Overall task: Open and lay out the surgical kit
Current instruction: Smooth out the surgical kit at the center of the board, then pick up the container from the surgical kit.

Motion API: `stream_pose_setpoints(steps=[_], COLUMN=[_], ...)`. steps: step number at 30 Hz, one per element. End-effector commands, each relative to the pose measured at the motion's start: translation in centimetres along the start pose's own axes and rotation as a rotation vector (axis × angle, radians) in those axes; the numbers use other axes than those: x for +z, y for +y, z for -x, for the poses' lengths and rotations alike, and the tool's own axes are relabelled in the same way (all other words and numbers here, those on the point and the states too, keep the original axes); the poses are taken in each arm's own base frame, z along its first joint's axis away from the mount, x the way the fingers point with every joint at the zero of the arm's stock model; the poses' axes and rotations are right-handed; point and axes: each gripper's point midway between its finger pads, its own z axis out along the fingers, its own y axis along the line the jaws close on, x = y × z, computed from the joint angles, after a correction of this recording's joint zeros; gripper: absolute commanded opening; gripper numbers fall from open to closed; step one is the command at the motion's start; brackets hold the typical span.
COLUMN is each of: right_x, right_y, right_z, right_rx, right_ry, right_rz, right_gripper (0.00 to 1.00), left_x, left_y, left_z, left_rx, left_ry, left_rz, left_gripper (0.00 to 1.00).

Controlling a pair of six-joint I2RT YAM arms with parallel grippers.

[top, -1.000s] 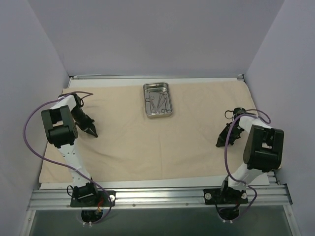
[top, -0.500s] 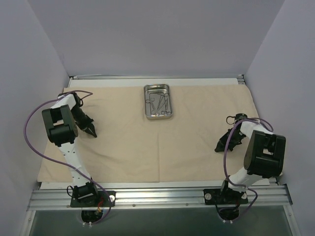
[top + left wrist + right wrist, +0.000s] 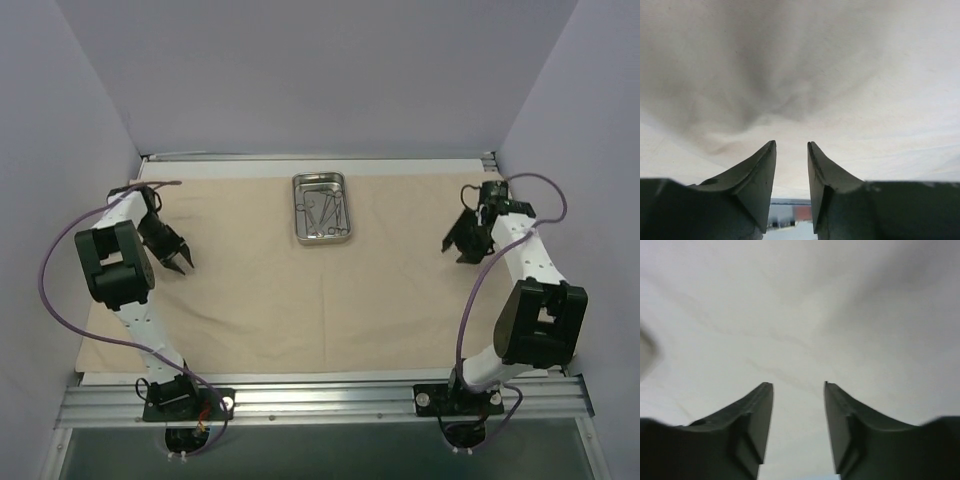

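The beige cloth wrap (image 3: pixel 300 300) lies spread over the bench, with the steel tray (image 3: pixel 296 208) on it near the far edge and the instruments (image 3: pixel 322 208) inside. The left tool (image 3: pixel 180 262) and right tool (image 3: pixel 455 246) hover well to either side of the tray, both released and empty (only bare cloth shows in each gap). Unwrapping looks done; next, I judge, one tool must reach into the tray for an instrument.

The spread cloth wrap (image 3: pixel 300 300) lies flat, and only the steel tray (image 3: pixel 296 210) stands on it, at the far middle, with the instruments (image 3: pixel 322 210) inside. From the tray out to the left gripper (image 3: pixel 183 264) and the right gripper (image 3: pixel 455 252) the cloth gives open passage. The left wall (image 3: pixel 60 150), right wall (image 3: pixel 590 120) and back wall (image 3: pixel 320 80) close in the table's sides.
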Motion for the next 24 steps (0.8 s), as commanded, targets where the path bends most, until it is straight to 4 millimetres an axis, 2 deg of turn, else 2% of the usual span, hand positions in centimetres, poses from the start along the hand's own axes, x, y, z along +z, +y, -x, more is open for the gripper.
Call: stream_pose_setpoints(steps=[1,3,4,5,6,7,8,9,11,12,14,15,16,17,18,19,20,21,22,24], right_x=[-2.1,-2.8,-1.6,-1.6,-1.1,-0.8,-0.8,-0.3,0.3,1.2,2.2,4.0,3.8,4.3,5.9,5.9,6.4,8.0,8.0,9.7], right_y=[6.9,12.0,13.8,16.6,18.7,20.0,21.9,23.7,25.7,26.8,27.9,28.3,29.5,29.8,30.1,30.8,30.8,30.6,31.2,30.9], right_z=[2.5,4.2,4.0,3.7,4.3,4.3,3.4,3.9,3.1,3.6,3.2,2.4,2.9,2.7,1.9,2.4,2.0,1.5,1.6,0.9], right_rx=[-0.199,-0.268,-0.303,-0.354,-0.38,-0.41,-0.45,-0.475,-0.539,-0.549,-0.57,-0.581,-0.585,-0.593,-0.604,-0.605,-0.606,-0.604,-0.609,-0.61], right_ry=[-0.131,-0.201,-0.187,-0.197,-0.195,-0.194,-0.179,-0.184,-0.189,-0.194,-0.167,-0.138,-0.154,-0.144,-0.117,-0.136,-0.115,-0.087,-0.097,-0.065], right_rz=[0.142,0.275,0.294,0.355,0.375,0.388,0.418,0.432,0.426,0.422,0.425,0.406,0.422,0.418,0.402,0.402,0.388,0.366,0.367,0.338], right_gripper=[0.5,0.6,0.62,0.64,0.66,0.66,0.67,0.67,0.68,0.68,0.69,0.69,0.69,0.69,0.68,0.68,0.67,0.64,0.63,0.57], left_x=[-4.7,-6.0,-6.7,-7.0,-7.2,-7.6,-7.9,-7.9,-8.2,-8.1,-8.1,-7.9,-7.9,-8.0,-8.0,-8.0,-8.1,-8.0,-7.9,-7.8], left_y=[-2.5,-4.0,-4.9,-6.2,-7.1,-8.3,-9.2,-10.6,-12.6,-13.5,-14.5,-15.5,-15.7,-16.0,-16.1,-16.3,-16.4,-16.4,-16.4,-16.2], left_z=[2.0,1.7,1.8,1.2,0.8,0.6,0.0,-1.0,-2.1,-3.1,-4.1,-5.5,-5.8,-6.2,-6.6,-6.9,-7.2,-7.4,-7.6,-7.6], left_rx=[0.021,0.065,0.101,0.146,0.179,0.22,0.252,0.303,0.376,0.409,0.45,0.493,0.508,0.524,0.531,0.543,0.548,0.552,0.557,0.558], left_ry=[-0.194,-0.222,-0.243,-0.25,-0.249,-0.263,-0.268,-0.266,-0.268,-0.26,-0.246,-0.237,-0.239,-0.241,-0.239,-0.239,-0.237,-0.237,-0.233,-0.229], left_rz=[-0.122,-0.164,-0.18,-0.195,-0.217,-0.239,-0.259,-0.279,-0.332,-0.338,-0.377,-0.375,-0.374,-0.379,-0.377,-0.376,-0.381,-0.378,-0.37,-0.36], left_gripper=[0.42,0.45,0.45,0.46,0.46,0.48,0.48,0.49,0.5,0.5,0.5,0.5,0.5,0.5,0.5,0.5,0.5,0.5,0.5,0.5])
